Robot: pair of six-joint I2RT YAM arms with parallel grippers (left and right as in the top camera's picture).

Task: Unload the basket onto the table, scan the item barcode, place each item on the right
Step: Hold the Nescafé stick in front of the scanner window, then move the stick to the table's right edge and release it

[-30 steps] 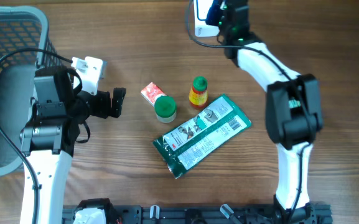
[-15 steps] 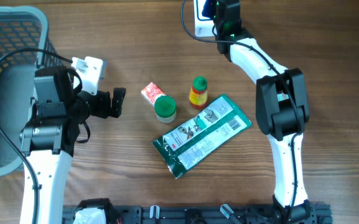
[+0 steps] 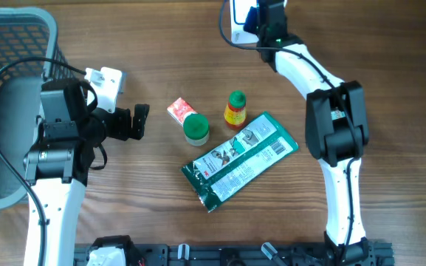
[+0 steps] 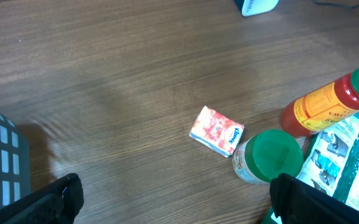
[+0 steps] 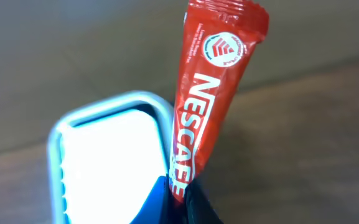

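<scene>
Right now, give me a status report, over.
Left gripper open, empty. Right gripper shut on Nescafe sachet, at the scanner. Nothing in the way.

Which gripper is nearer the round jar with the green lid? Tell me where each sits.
Left. The left gripper, open, is close, left of the green-lidded jar; the right gripper, shut on a red Nescafe stick, is far off by the table's back edge.
</scene>
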